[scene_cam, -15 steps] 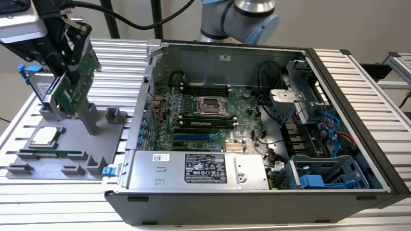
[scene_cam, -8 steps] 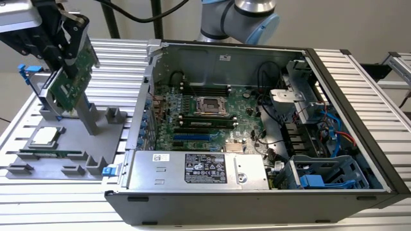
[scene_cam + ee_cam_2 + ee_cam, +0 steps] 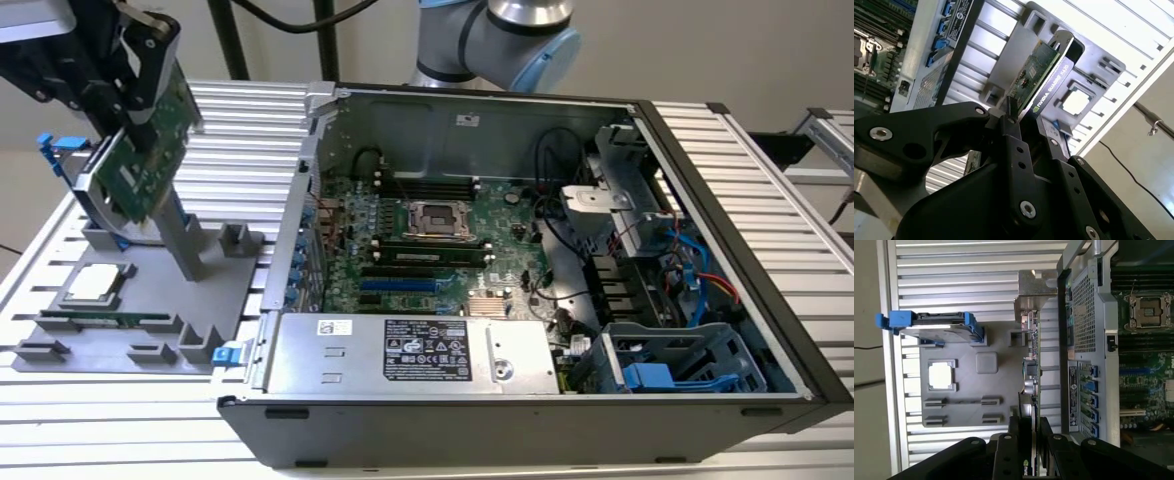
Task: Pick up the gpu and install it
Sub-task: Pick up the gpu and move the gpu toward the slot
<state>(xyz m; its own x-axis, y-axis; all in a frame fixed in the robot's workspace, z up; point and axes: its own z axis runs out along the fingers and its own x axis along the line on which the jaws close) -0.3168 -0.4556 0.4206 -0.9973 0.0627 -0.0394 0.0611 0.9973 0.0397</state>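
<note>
The gpu (image 3: 140,150) is a green circuit card with a silver bracket at one end, and it hangs tilted in the air above the grey parts tray (image 3: 200,330) at the exterior view's left. My gripper (image 3: 134,95) is shut on its upper edge. In the second wrist view the black fingers (image 3: 1013,132) clamp the gpu (image 3: 1039,75) edge-on. In the first wrist view the gpu (image 3: 1031,365) runs away from my gripper (image 3: 1029,432), over the tray's edge beside the computer case.
The open computer case (image 3: 534,430) fills the exterior view's middle and right, with the motherboard (image 3: 427,240) and power supply (image 3: 414,350) inside. The tray holds a hard drive with blue rails (image 3: 939,322), a processor (image 3: 94,283) and a memory stick (image 3: 107,320).
</note>
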